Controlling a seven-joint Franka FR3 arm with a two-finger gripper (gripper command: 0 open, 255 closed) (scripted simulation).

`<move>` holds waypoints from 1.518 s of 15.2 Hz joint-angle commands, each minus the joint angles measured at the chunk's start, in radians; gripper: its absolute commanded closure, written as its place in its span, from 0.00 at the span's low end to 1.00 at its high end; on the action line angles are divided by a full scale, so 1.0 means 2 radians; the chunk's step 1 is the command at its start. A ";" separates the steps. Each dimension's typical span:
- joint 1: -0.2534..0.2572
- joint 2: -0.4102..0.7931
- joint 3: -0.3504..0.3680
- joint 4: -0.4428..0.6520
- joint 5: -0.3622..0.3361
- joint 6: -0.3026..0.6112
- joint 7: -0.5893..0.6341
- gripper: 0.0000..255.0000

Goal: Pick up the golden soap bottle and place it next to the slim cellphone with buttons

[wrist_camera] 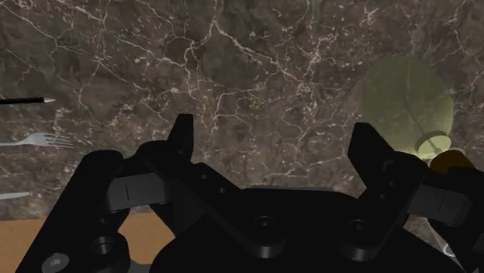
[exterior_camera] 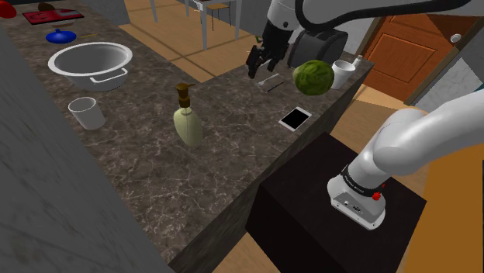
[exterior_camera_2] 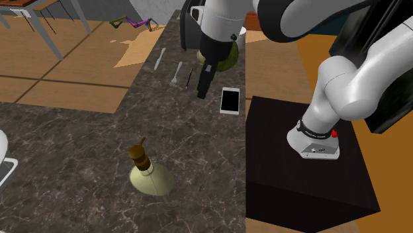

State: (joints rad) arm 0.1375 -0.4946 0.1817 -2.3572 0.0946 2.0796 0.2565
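Gripper (exterior_camera: 256,65) hangs over the counter (exterior_camera: 233,167) beyond the phone (exterior_camera: 295,118), jaws spread wide and empty. Bottle (exterior_camera: 187,122) stands upright mid-counter, well apart from both. Recommended: centre over the bottle, descend squarely, and clasp the narrower upper body.

Pale golden soap bottle (exterior_camera_2: 149,176) upright on the marbled surface (exterior_camera_2: 79,145), well apart from the phone (exterior_camera_2: 230,100); end effector (exterior_camera_2: 204,86) hangs near the phone.
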 commanded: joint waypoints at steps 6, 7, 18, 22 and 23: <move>0.018 0.097 0.047 0.040 -0.005 0.081 0.028 0.00; 0.019 0.111 0.053 0.048 -0.009 0.091 0.033 0.00; 0.046 0.275 0.112 0.158 -0.094 0.170 0.109 0.00; 0.049 0.297 0.110 0.156 -0.109 0.190 0.119 0.00; 0.049 0.302 0.110 0.156 -0.113 0.195 0.121 0.00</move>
State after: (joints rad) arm 0.2344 0.0974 0.4023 -2.0453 -0.1218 2.4586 0.4936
